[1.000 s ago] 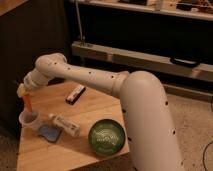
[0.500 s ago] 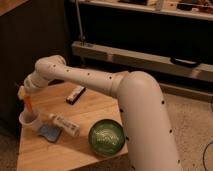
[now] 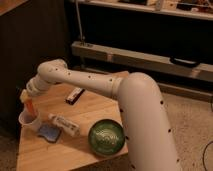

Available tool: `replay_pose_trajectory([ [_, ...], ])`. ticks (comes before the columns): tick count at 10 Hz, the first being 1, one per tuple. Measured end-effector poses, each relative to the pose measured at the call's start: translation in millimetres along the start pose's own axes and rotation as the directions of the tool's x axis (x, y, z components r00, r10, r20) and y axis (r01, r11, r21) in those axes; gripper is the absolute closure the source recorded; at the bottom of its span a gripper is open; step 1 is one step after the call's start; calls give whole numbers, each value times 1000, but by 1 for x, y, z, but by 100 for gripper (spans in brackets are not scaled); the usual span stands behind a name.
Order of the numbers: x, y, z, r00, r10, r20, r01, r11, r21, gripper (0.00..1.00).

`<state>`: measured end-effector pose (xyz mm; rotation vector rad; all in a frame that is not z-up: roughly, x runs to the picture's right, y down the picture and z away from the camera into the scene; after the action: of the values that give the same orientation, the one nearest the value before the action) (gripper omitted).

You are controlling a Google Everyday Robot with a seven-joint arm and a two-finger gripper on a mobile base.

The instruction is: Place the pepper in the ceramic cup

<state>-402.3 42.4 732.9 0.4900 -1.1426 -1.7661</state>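
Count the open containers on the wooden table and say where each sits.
2. The ceramic cup sits at the left edge, under the gripper holding the pepper. The green bowl sits near the front edge.

The pincer [image 3: 25,97] hangs directly above the cup [image 3: 28,120] at the worktop's [image 3: 95,107] left edge, holding the pepper [image 3: 30,106] point down over the cup's mouth. Just right of the cup, a blue pad [image 3: 49,132] and a white tube [image 3: 64,124] crowd that side. Farther right of the cup stands the green bowl [image 3: 106,138]. Behind the cup, a dark flat box [image 3: 75,95] lies under the arm. Bare wood shows in front of the cup and between box and bowl.
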Motion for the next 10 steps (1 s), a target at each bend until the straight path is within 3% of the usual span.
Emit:
replay_pose_trajectory([
  [3, -6, -8, 0, 1000, -15, -3, 15, 999, 30, 44],
  [5, -10, -11, 0, 1000, -21, 1, 21, 999, 42, 31],
  [10, -16, -13, 1, 1000, -22, 12, 21, 998, 56, 30],
])
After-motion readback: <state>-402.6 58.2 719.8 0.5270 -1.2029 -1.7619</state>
